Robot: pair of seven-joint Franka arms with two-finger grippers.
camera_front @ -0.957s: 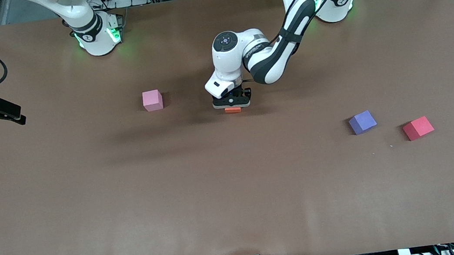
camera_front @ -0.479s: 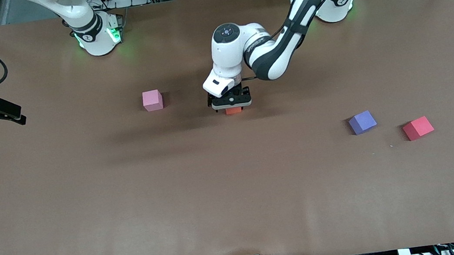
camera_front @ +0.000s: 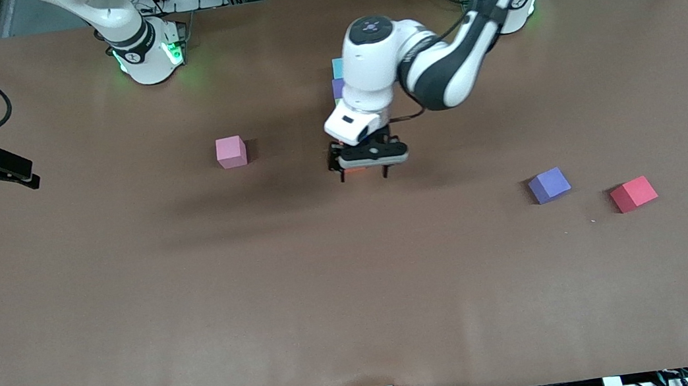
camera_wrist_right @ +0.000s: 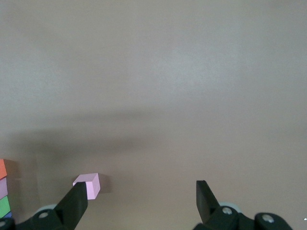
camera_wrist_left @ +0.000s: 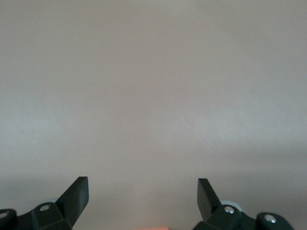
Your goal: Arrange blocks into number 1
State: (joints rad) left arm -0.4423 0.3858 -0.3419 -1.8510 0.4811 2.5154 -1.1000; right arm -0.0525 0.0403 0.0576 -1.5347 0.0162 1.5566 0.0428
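My left gripper (camera_front: 364, 174) hangs open well above the orange block (camera_wrist_left: 149, 228), of which only a sliver shows between the fingers (camera_wrist_left: 76, 196). That block ends a column near the table's middle. The light blue block (camera_front: 337, 67) and a purple block (camera_front: 337, 88) at the column's farther end peek out beside the left arm. The right wrist view shows the orange block (camera_wrist_right: 2, 168) and the green block (camera_wrist_right: 4, 206) in that column. The pink block (camera_front: 231, 151) lies alone toward the right arm's end. My right gripper (camera_front: 16, 175) waits open at that end of the table.
A second purple block (camera_front: 549, 184) and the red block (camera_front: 634, 193) lie loose toward the left arm's end, nearer the front camera than the column. The brown table (camera_front: 266, 309) is bare in front of them.
My left gripper has opened and let go of the orange block, then lifted and drifted slightly toward the left arm's end. The arm swung aside, uncovering the light blue and purple blocks.
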